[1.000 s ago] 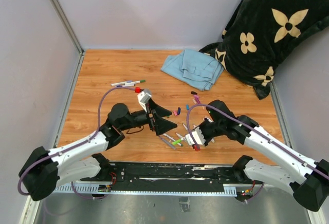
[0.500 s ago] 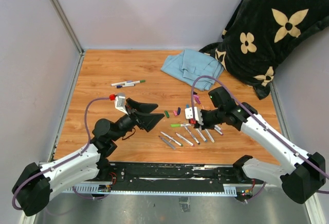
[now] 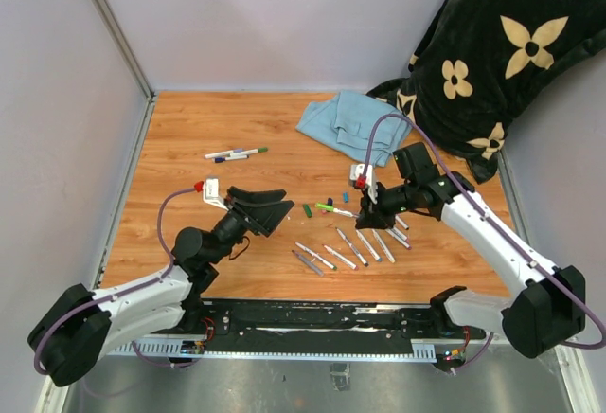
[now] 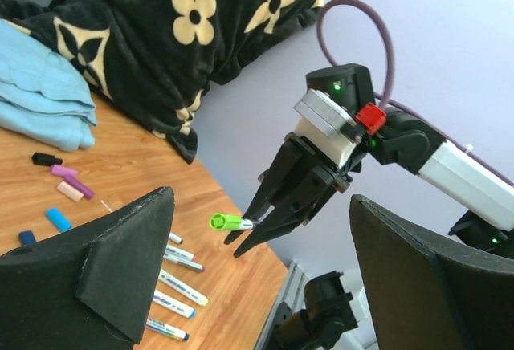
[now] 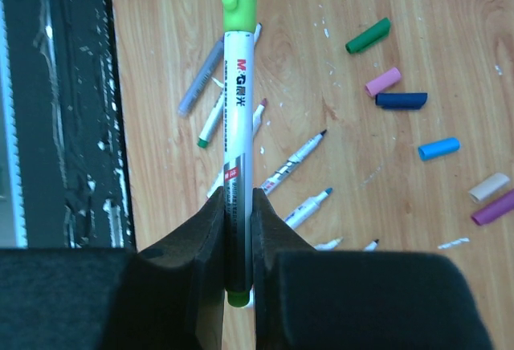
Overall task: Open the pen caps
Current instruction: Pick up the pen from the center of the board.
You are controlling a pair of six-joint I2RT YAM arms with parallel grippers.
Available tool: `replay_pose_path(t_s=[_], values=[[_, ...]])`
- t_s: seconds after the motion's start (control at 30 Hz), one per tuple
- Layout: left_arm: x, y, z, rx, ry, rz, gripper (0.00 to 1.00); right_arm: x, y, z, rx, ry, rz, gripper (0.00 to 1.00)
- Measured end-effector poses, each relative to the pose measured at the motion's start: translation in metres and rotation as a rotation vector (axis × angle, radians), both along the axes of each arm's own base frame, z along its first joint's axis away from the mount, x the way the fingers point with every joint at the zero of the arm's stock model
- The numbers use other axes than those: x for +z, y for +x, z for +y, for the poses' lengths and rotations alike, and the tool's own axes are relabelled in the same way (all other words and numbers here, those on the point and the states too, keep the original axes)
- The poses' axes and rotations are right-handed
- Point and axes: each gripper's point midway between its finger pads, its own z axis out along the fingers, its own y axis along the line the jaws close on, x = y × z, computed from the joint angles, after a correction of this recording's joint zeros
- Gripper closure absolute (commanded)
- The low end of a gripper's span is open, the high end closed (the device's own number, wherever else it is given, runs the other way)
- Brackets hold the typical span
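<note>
The right gripper (image 3: 365, 208) was clamped on the white barrel of a marker (image 5: 238, 149), holding it above the table (image 3: 189, 138) with its green cap (image 4: 226, 221) aimed at the left gripper (image 3: 284, 201), whose jaws stood wide apart, likely so it could pull that cap off.

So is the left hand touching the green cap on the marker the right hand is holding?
Apart. The left wrist view shows the green cap on the marker well clear of both open fingers of the left hand, background visible between.
</note>
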Motion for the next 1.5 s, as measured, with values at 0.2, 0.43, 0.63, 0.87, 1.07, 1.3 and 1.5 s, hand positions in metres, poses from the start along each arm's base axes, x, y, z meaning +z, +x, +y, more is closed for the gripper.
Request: replay_pose_path(t_s=[0.2, 0.43, 0.63, 0.87, 1.07, 1.3, 1.5], values=[[0.007, -0.001, -0.005, -0.021, -0.033, -0.045, 0.08, 0.013, 0.004, 0.009, -0.045, 0.114, 0.171, 0.99], [0.004, 0.005, -0.023, -0.075, -0.027, -0.066, 0.16, 0.029, 0.006, 0.013, -0.083, 0.249, 0.311, 0.99], [0.007, 0.018, -0.053, -0.163, -0.026, -0.062, 0.21, 0.039, -0.002, 0.021, -0.053, 0.326, 0.376, 0.99], [-0.025, 0.031, -0.088, -0.214, 0.01, 0.047, 0.42, 0.04, -0.005, 0.024, -0.044, 0.355, 0.413, 0.99], [-0.027, 0.031, -0.1, -0.225, -0.001, 0.067, 0.42, 0.041, -0.005, 0.025, -0.045, 0.361, 0.418, 0.99], [-0.023, 0.033, -0.098, -0.209, -0.012, 0.066, 0.47, 0.041, -0.004, 0.025, -0.045, 0.363, 0.414, 0.99], [-0.01, 0.032, -0.094, -0.201, -0.037, 0.043, 0.64, 0.04, -0.004, 0.025, -0.045, 0.364, 0.413, 0.99]])
